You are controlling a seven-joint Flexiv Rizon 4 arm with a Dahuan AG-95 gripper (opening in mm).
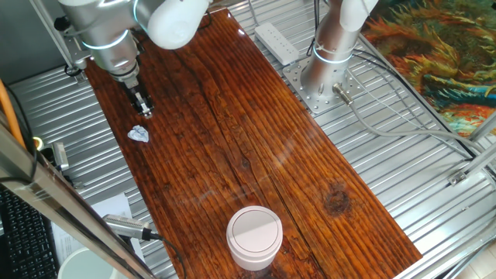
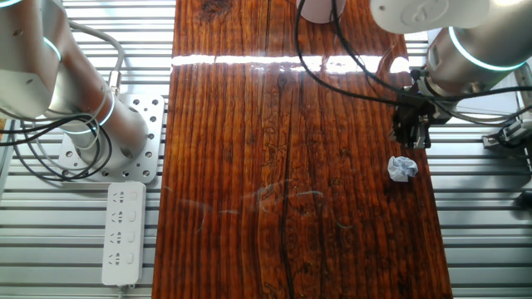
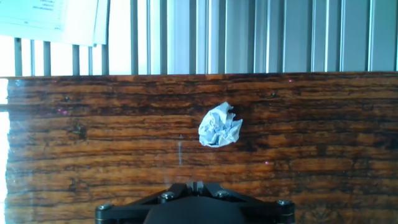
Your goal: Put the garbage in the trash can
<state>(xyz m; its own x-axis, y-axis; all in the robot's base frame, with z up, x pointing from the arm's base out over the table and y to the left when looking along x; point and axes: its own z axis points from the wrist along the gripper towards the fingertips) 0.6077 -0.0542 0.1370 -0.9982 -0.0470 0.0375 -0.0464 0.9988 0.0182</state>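
Note:
The garbage, a small crumpled wad of white-grey paper, lies on the wooden table near its left edge. It also shows in the other fixed view and in the middle of the hand view. My gripper hangs just behind the wad and above the table, apart from it. Its jaws are together and hold nothing, as the other fixed view and the hand view also show. The trash can, round and pale pinkish-white with a flat white lid, stands at the table's near end, far from the wad. Only its base shows in the other fixed view.
A second arm's base is bolted to a plate beside the table, with cables and a white power strip. A plain white bucket rim sits off the table at the lower left. Metal slats surround the table.

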